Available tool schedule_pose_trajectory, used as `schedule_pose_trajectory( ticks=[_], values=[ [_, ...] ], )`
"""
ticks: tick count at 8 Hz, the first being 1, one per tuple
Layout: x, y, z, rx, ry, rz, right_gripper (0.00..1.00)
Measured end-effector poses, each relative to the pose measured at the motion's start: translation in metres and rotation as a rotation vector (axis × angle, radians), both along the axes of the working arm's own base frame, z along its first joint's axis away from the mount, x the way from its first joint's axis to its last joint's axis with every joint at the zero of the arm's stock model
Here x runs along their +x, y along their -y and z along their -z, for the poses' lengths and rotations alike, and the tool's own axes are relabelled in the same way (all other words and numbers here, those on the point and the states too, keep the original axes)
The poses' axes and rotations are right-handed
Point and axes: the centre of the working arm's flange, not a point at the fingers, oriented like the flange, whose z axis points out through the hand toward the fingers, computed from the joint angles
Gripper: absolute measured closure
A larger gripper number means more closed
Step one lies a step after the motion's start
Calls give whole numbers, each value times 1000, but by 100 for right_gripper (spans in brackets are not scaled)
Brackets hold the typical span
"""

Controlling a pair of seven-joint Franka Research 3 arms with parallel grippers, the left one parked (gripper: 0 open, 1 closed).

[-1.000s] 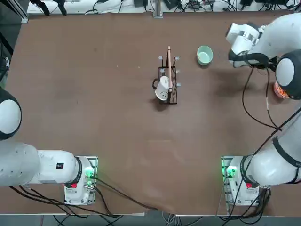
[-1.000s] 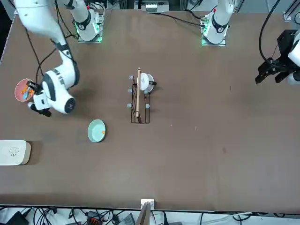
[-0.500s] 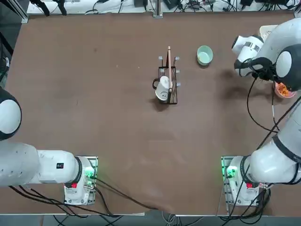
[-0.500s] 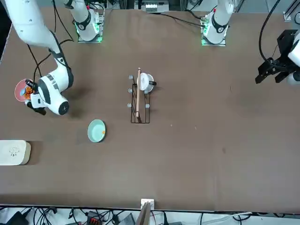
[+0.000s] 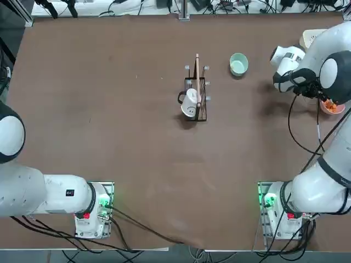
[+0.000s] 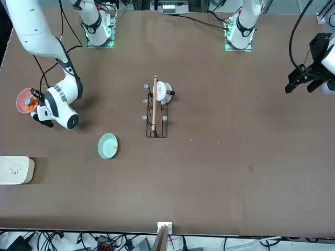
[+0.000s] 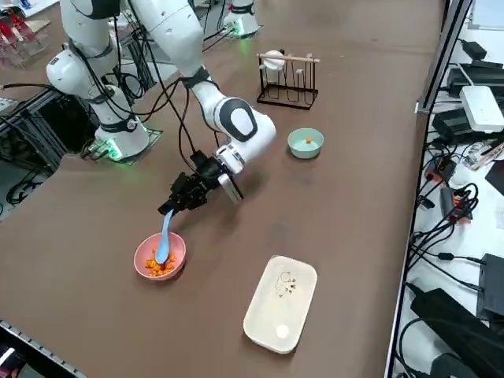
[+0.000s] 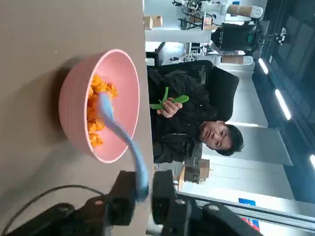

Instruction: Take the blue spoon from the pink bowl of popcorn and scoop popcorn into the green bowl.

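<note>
The pink bowl (image 7: 146,256) sits near the table's right edge with a heap of orange-yellow popcorn (image 7: 161,268) inside. The blue spoon (image 7: 164,236) leans out of it, scoop end resting in the popcorn (image 8: 96,88). Its handle (image 8: 139,167) rises between the fingers of my right gripper (image 7: 168,208), which hangs just above the bowl's rim (image 8: 74,113). In the wrist view the jaws stand slightly apart: the handle lies against one finger with a thin dark gap to the other. The green bowl (image 5: 238,64) stands well apart, holding one orange piece (image 7: 308,140).
A wire rack with a white smiley mug (image 5: 190,104) and a wooden stick stands mid-table. A flat white tray (image 7: 280,302) lies by the table edge near the pink bowl. A seated person (image 8: 197,123) is beyond that edge.
My right wrist has shifted a little toward the pink bowl and settled there. The spoon's scoop end stays in the bowl, and the fingers have eased apart from the handle.
</note>
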Motion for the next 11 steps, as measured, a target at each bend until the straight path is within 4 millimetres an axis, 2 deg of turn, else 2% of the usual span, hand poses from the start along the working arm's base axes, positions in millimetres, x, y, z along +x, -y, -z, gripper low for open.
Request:
schedule_pose_trajectory(
  ticks=[3, 4, 5, 8, 11],
  values=[
    [7, -2, -7, 10, 16, 1, 15],
    [13, -4, -13, 43, 24, 32, 0],
    [24, -10, -29, 115, 36, 91, 0],
    [67, -25, -108, 313, 83, 228, 0],
    [99, -52, -176, 627, 121, 333, 0]
  ],
)
